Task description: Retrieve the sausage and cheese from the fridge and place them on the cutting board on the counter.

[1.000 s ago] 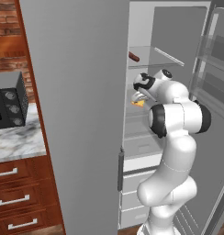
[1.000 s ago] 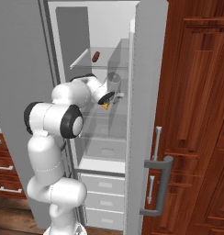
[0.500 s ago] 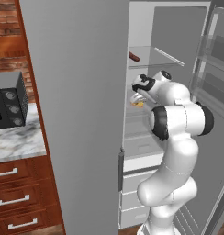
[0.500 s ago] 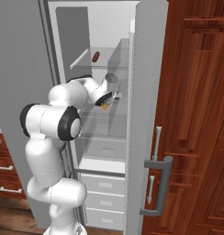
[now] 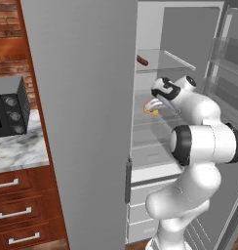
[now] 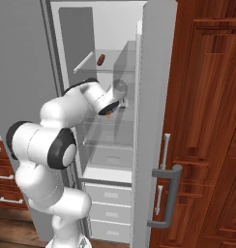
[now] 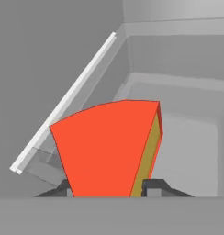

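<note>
The fridge (image 5: 82, 107) stands open and my arm reaches into it. Lifted off a middle glass shelf is the cheese (image 5: 152, 110), an orange-faced yellow wedge, also seen from the other side (image 6: 107, 115). My gripper (image 5: 150, 104) is shut on the cheese; in the hand view the wedge (image 7: 109, 147) sits between the two dark fingertips (image 7: 153, 187). The sausage (image 5: 142, 60), a small dark red-brown cylinder, lies on the shelf above (image 6: 100, 59). The cutting board is out of view. A strip of the marble counter (image 5: 18, 146) shows at the left.
A black microwave (image 5: 9, 111) stands on the counter over wooden drawers (image 5: 18, 210). The open right fridge door (image 6: 154, 121) hangs close beside my arm, with dark wooden cabinets (image 6: 207, 121) beyond. White fridge drawers (image 6: 110, 213) sit below the shelves.
The jaws have closed from wide open onto the cheese. The arm has drawn back slightly toward the fridge opening.
</note>
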Motion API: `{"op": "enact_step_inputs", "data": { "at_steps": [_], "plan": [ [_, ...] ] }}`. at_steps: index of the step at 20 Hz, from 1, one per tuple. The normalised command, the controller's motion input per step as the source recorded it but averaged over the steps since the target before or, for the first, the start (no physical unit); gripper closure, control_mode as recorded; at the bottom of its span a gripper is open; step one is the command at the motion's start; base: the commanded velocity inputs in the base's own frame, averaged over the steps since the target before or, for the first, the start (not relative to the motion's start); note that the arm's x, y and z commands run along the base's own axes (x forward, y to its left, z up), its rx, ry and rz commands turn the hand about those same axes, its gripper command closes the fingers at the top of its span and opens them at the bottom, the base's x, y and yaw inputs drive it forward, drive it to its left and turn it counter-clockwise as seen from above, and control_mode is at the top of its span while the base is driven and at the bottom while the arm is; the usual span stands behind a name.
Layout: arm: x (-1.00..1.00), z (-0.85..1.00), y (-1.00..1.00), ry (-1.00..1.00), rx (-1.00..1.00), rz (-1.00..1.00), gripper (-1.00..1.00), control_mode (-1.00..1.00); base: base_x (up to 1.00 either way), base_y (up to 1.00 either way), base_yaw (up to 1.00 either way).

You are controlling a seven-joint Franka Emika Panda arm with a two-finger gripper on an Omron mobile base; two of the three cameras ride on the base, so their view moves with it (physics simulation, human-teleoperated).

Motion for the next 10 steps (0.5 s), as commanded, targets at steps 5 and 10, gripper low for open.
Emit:
{"op": "enact_step_inputs", "data": {
  "at_steps": [5,10],
  "plan": [
    [-0.92,0.01,0.02,0.0,-0.02,-0.04,1.0,-1.0,0.0,0.0,0.0],
    [-0.8,0.03,0.01,0.08,-0.01,-0.03,1.0,-1.0,0.0,0.0,0.0]
  ]
}}
